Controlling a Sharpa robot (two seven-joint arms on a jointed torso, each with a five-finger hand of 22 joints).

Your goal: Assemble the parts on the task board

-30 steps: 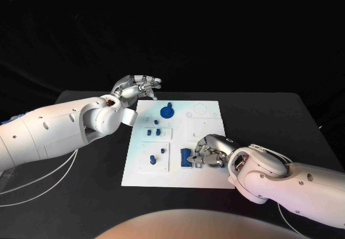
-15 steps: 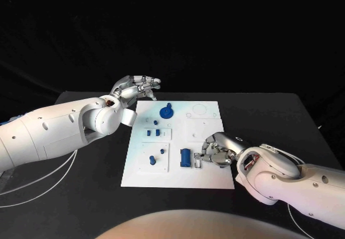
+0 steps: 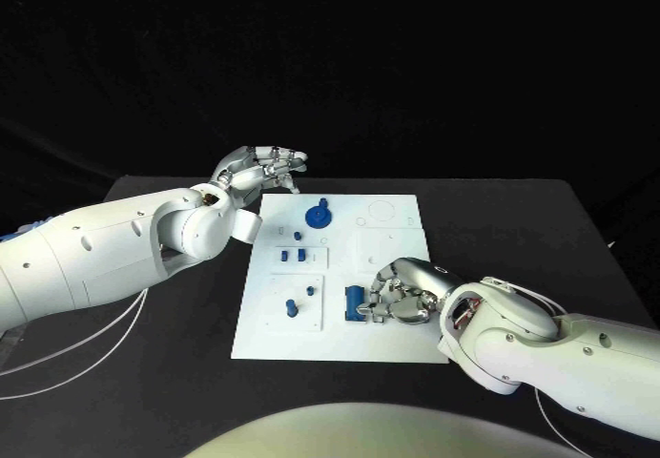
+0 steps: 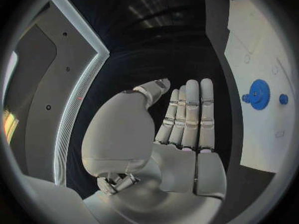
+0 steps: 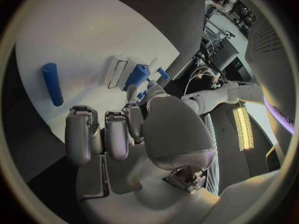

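The right hand (image 3: 402,291) is curled, fingers together, beside a blue part (image 3: 357,301) on the task board (image 3: 392,243). The left hand (image 3: 261,167), fingers together and holding nothing, is raised at the board's eleven o'clock corner.

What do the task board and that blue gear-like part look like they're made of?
Task board: apparently rigid white plastic, matte, with shallow recessed outlines. Blue gear-like part: likely moulded or printed plastic, uniformly coloured, matte, no metallic glint. Neither can be confirmed by sight.

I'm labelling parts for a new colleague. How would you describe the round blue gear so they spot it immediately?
Find the white task board in the middle of the black table. Near its far edge, close to the left hand, lies the round blue gear. It is the one disc-shaped blue part; the other blue parts are small pegs and blocks nearer the robot.
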